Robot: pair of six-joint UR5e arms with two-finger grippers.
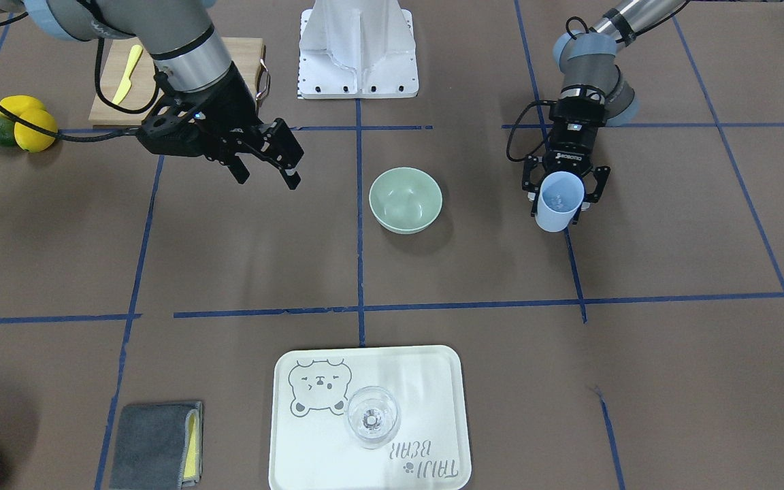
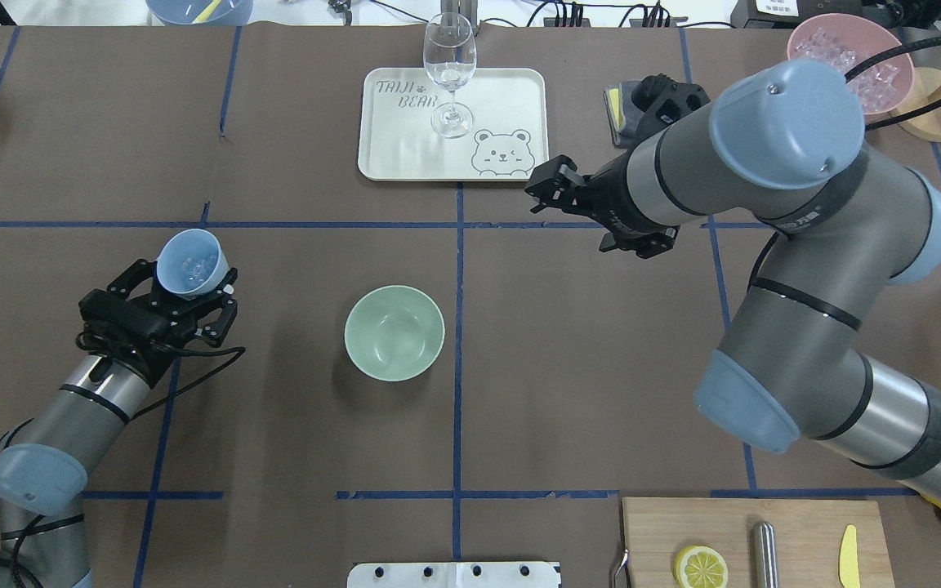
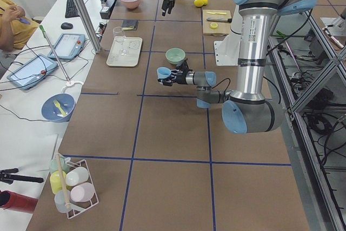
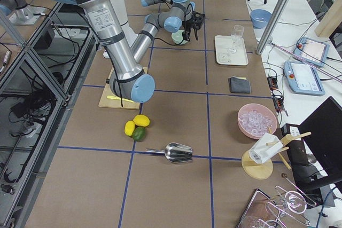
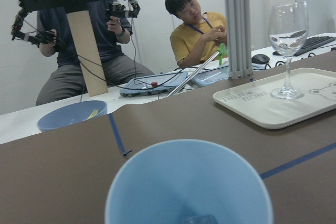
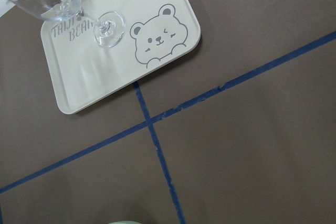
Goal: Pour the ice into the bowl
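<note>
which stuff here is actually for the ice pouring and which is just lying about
For the job: ice, blue cup holding it, left gripper gripping the cup, green bowl.
Lying about: wine glass, bear tray, lemons, cutting board, grey cloth, pink container.

The bowl is pale green. The cup is light blue, and the ice in it is clear. The table is brown with blue lines. The tray is cream with a grey bear drawn on it. The lemons are yellow.
</note>
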